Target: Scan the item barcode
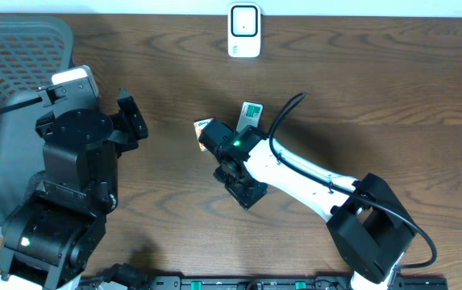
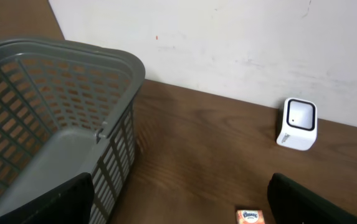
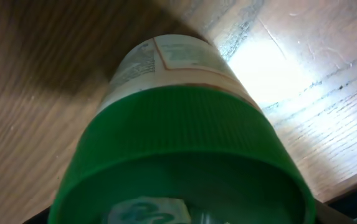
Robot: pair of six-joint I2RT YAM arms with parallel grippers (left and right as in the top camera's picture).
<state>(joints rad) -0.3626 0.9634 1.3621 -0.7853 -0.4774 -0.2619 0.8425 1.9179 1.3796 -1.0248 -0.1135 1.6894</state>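
Left gripper (image 2: 184, 202) gapes wide at frame bottom; right gripper (image 1: 214, 138), finger state unclear, faces a round paper-labelled bottle (image 3: 166, 62) with ribbed green cap (image 3: 184, 137).

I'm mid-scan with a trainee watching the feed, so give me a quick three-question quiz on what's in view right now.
1. True or false: the left end effector has its fingers wide apart and holds nothing.
2. What colour is the lid of the jar that fills the right wrist view? A) red B) green C) white
3. Name the white device standing at the top of the overhead view.

Key: 1 true; 2 B; 3 the barcode scanner.
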